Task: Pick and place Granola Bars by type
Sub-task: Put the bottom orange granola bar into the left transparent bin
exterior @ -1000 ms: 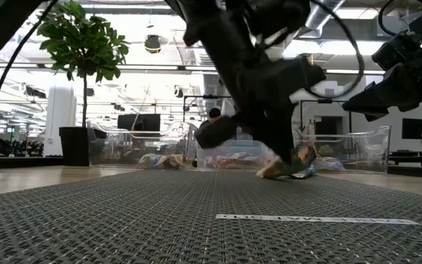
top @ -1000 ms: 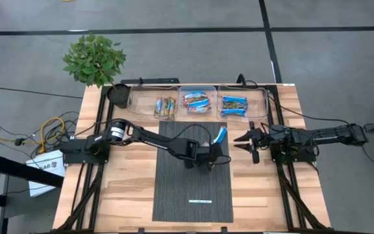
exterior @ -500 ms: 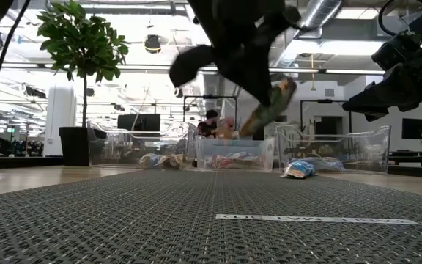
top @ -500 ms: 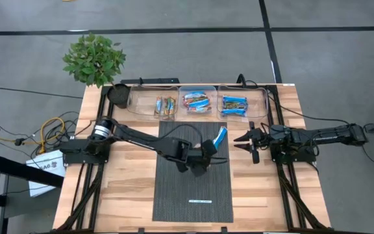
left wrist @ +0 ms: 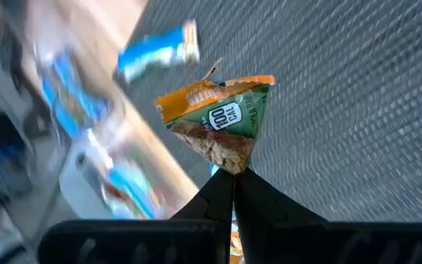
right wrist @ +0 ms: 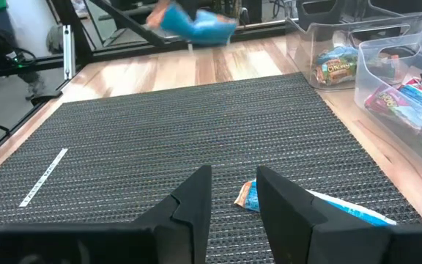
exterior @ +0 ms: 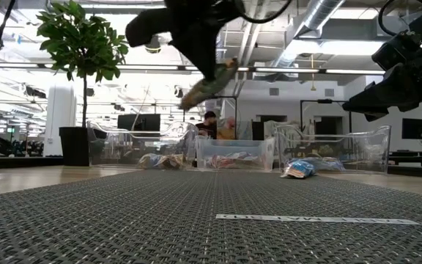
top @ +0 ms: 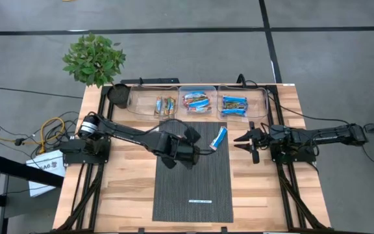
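Observation:
My left gripper (top: 199,153) hovers above the dark mat, shut on a tan-orange and green granola bar (left wrist: 215,121), which the low view shows high in the air (exterior: 207,82). A bright blue bar (top: 219,137) lies flat on the mat's far right part (right wrist: 335,209). My right gripper (top: 240,140) waits open over the wood just right of the mat, its fingers pointing at that blue bar. More bars sit sorted in three clear bins along the far edge. My left gripper pinches the tan-orange bar around its middle between its two fingertips. The bar is lifted clear of the mat and juts out beyond the fingers, slanting downward in the low view.
The left bin (top: 166,105) holds tan-orange bars, the middle bin (top: 197,101) blue and orange-red ones, the right bin (top: 234,104) bright blue ones. A dark pot (top: 118,95) stands left of the bins with a plant (top: 94,60) growing from it. A white strip mark (top: 200,202) lies on the mat's near part.
My left gripper, shut on the tan-orange bar, has risen from the mat beside the blue bar and swung toward the table's left. The bar has gone from mat level to well above the bins' rims. The blue bar has stayed on the mat.

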Controlling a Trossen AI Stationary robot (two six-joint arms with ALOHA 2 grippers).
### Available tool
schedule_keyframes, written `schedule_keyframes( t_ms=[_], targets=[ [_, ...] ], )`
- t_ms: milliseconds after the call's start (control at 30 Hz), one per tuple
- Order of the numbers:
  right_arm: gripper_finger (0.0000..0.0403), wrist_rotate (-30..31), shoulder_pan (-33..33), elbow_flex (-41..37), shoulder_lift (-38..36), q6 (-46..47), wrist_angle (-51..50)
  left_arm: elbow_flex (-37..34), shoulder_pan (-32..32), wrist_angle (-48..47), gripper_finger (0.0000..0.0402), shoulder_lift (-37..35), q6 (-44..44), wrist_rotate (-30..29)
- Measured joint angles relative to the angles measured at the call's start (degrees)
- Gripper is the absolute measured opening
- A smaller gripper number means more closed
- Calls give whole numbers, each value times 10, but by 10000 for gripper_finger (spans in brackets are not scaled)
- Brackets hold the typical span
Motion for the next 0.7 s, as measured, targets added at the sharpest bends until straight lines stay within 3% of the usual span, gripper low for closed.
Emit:
schedule_keyframes(
  t_ms=[467, 700],
  targets=[
    [102, 0, 0, 0, 0, 0, 0, 0, 51, -177, 2, -61, -261, -127],
    [102, 0, 0, 0, 0, 0, 0, 0, 87, -260, 2, -91, -436, -151]
  ],
)
